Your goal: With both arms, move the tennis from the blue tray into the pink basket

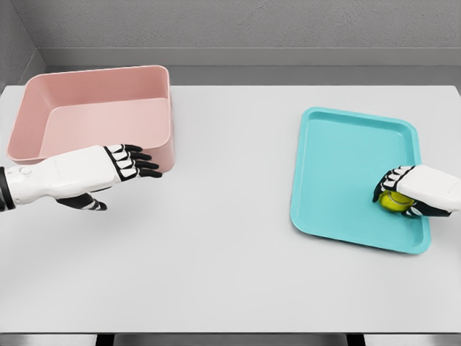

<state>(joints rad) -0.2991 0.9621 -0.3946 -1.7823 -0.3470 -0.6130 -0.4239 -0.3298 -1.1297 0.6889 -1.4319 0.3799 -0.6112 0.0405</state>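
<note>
Nearest on the right side of the white worktop (230,274) lies the blue tray (338,166), and the tennis ball (394,202) sits inside it, close to its right rim and toward its near edge. The right hand (418,191) comes in from the right edge and lies over the ball, its fingers (389,184) curled down around the ball's top and far side, so only the yellow-green lower part shows. They look clamped on it, though whether the ball is lifted clear of the tray floor cannot be told.

On the left, a little farther back, the left hand (108,173) hovers above the worktop with its fingers stretched out and slightly apart, pointing to the right and holding nothing. It floats just in front of the pink basket (43,130), near that basket's front right corner.

The relation that matters: the ball is under the right hand and well apart from the left hand, while the basket lies far to the left, just behind the left hand. By my reading, the ball must travel leftward across the worktop, probably to be passed to the waiting left hand, which is much nearer the basket.
</note>
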